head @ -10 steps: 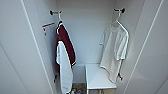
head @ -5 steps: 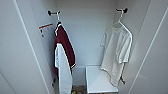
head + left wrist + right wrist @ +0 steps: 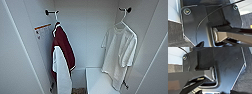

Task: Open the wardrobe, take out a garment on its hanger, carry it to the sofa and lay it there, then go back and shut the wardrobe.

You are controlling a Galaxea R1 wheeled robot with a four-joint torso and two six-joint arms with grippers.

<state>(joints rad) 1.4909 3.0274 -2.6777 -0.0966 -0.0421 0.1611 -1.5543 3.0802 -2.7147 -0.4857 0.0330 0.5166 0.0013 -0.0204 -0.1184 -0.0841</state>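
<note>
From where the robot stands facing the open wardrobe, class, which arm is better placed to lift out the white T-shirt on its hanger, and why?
Probably the right arm. In the head view the white T-shirt hangs on its hanger from a hook on the wardrobe's right-hand wall, the robot's right side. The maroon jacket hangs on the left, where the right arm would have to cross over.

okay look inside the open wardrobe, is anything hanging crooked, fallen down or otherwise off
Nothing looks fallen or damaged. The white T-shirt hangs on its hanger from the right-hand peg, and the maroon jacket hangs from the left-hand peg. Both drape at a slight slant, as expected on side-wall pegs.
</note>
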